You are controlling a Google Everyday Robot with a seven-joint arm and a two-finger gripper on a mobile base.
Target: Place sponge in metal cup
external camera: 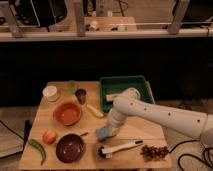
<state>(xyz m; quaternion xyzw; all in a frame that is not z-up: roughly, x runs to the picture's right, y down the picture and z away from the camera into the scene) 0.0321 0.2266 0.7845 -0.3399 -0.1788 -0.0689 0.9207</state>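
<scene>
The light blue sponge point(103, 133) lies on the wooden table point(145, 131), in front of the green tray. My gripper point(109, 128) is at the end of the white arm, right over the sponge's upper right side and touching or nearly touching it. The dark grey metal cup point(81, 96) stands upright at the table's back, to the far left of the sponge, between the orange bowl and the pale green cup.
A green tray point(131, 83) holds a tan block point(112, 97). A pale green cup point(72, 86), white cup point(50, 93), orange bowl point(67, 113), yellow item point(95, 111), purple bowl point(70, 148), peach point(49, 136), green pepper point(38, 150), brush point(120, 147) and dark grapes point(154, 151) surround the sponge.
</scene>
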